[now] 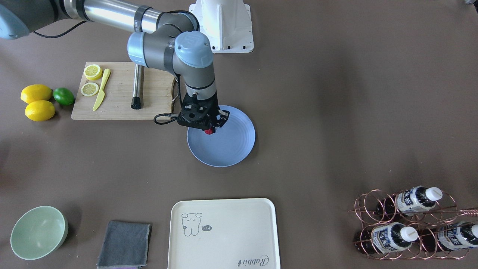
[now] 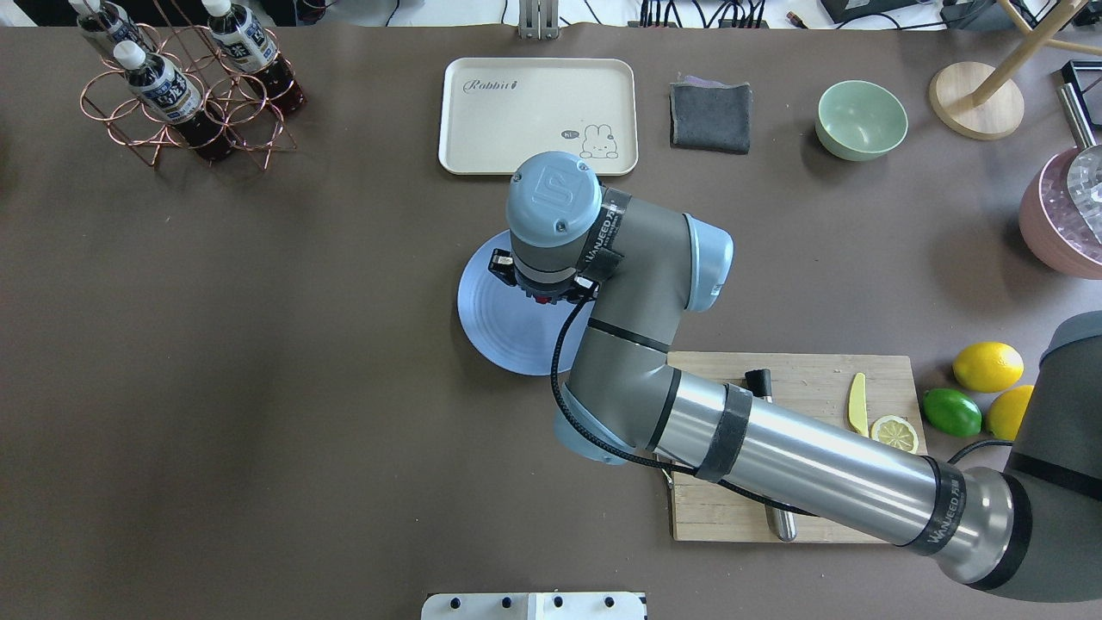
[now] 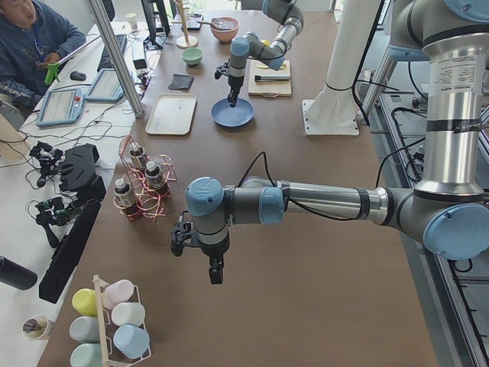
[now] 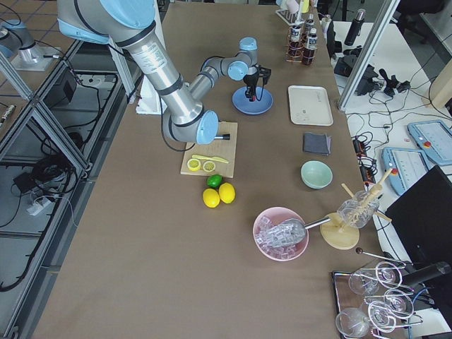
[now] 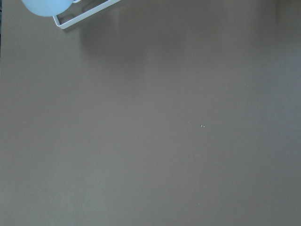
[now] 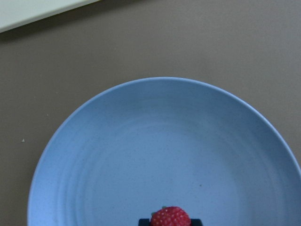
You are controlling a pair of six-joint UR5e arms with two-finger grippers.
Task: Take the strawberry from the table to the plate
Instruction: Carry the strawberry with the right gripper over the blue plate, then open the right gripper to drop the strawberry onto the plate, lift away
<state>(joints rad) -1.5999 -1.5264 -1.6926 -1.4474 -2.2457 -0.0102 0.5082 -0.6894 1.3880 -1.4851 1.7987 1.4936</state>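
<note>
Just over plate (image 1: 233,151): strawberry (image 6: 170,217) (bright red) in right pincer (image 1: 210,128).

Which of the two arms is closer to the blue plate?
The right one. The right gripper hangs directly above the plate, holding the strawberry. The left gripper is far off over bare table, beyond the bottle rack.

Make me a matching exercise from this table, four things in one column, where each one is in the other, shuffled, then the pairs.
1 strawberry
2 lime
3 yellow knife
4 grey cloth

A on the cutting board
B between the green bowl and the cream tray
C in the right gripper, over the plate
D beside the lemons

Pairs: 1-C, 2-D, 3-A, 4-B
</note>
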